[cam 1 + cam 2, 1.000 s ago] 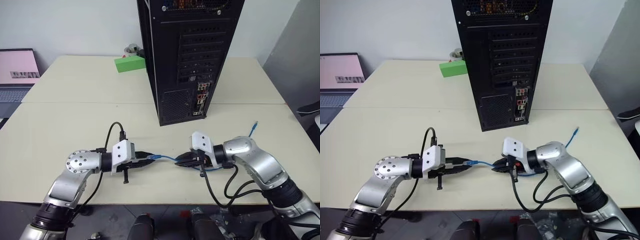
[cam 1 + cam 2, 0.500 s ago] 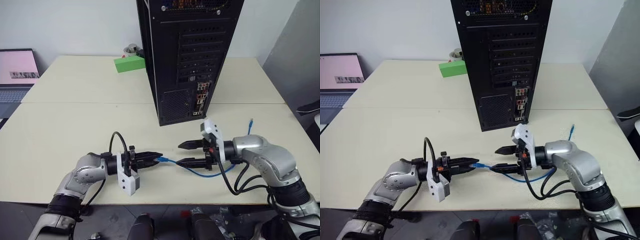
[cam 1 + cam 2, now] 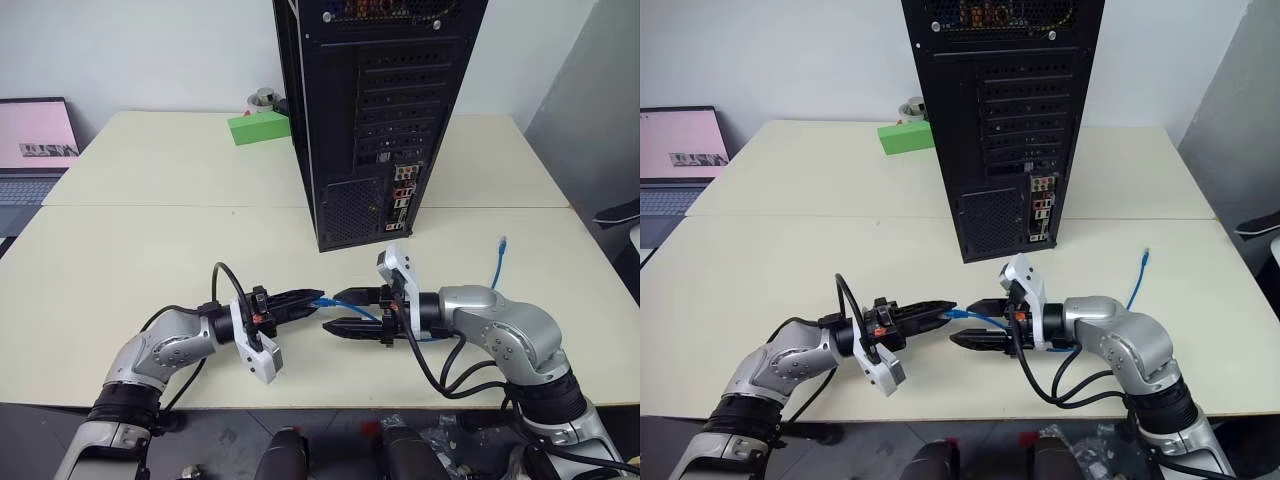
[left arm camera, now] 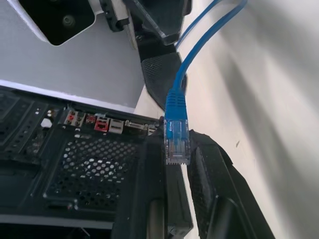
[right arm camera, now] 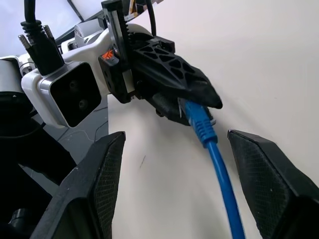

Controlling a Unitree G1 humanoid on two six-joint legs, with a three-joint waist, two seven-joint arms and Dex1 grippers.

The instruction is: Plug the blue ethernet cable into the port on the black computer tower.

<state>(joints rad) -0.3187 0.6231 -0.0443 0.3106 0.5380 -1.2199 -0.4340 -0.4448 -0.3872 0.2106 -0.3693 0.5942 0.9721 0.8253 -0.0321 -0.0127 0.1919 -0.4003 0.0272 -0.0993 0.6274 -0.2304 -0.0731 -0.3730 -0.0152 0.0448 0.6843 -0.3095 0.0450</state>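
Left wrist view: left pincer (image 4: 174, 164) clamped on blue ethernet cable (image 4: 176, 107); right pincer (image 3: 340, 311) agape.

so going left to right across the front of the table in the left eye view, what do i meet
Left gripper shut on the clear plug of the thin blue ethernet cable → right gripper, black fingers open around the cord → the cable's far plug end lying on the cream table.

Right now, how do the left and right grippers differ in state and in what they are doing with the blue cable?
The left gripper is shut on the plug end of the blue ethernet cable; the right gripper is open, holding nothing, its fingers on either side of the cord. The left gripper points toward the robot's right, the right gripper toward its left. Both hover just above the table in front of the black computer tower.
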